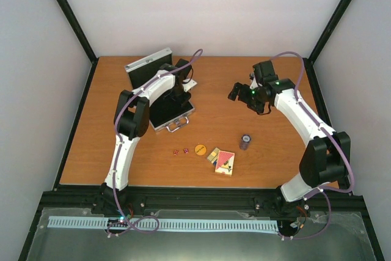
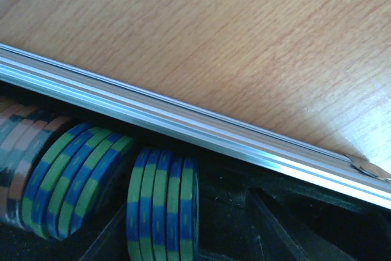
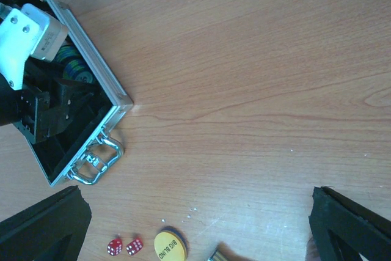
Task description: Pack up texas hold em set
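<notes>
left hand [image 1: 179,96] down in the case [image 1: 173,115] by the tabletop's far left corner, its grip hidden, right hand [image 1: 236,91] wide and empty: a careless pull-out could topple the racked chips [image 2: 162,206].

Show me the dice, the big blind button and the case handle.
dice [image 3: 114,247], right wrist view, top face of the left die.
button [image 3: 169,246], right wrist view, middle of its printed face.
handle [image 3: 88,180], right wrist view, lower end of the chrome bar.

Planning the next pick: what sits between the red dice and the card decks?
The orange button, between dice and decks, in the top view.
</notes>
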You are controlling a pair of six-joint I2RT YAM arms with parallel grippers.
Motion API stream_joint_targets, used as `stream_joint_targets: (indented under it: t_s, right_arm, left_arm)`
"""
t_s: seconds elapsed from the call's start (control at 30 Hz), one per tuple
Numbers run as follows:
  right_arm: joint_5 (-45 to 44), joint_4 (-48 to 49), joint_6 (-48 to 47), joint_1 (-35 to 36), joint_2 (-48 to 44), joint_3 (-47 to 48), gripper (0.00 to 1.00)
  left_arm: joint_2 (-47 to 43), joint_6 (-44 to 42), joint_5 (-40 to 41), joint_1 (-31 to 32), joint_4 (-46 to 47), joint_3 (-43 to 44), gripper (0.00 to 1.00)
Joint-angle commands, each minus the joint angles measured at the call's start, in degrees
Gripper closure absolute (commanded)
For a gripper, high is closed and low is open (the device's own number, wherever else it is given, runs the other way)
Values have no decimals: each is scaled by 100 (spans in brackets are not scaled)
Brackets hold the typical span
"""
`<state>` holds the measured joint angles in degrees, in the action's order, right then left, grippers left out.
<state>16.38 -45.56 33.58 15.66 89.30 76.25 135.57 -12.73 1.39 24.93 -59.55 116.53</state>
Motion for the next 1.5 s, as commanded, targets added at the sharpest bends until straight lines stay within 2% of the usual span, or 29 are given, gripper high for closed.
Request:
stream_joint_targets:
  t_s: [0.0, 0.6, 1.07, 1.47]
  right_arm:
    - [41, 65, -80, -54, -128, -109, 0]
    - [123, 118, -121, -62, -236, -351, 0]
    - [225, 179, -197, -59, -233, -440, 0]
    - [262, 187, -243, -58, -272, -487, 0]
  left_arm:
    - [-341, 70, 346, -14, 99, 159, 51]
    - [-497, 71, 714, 2, 234, -118, 51]
    - [-776, 133, 1366, 82, 688, -498, 51]
    - [-959, 312, 1146, 82, 903, -591, 50]
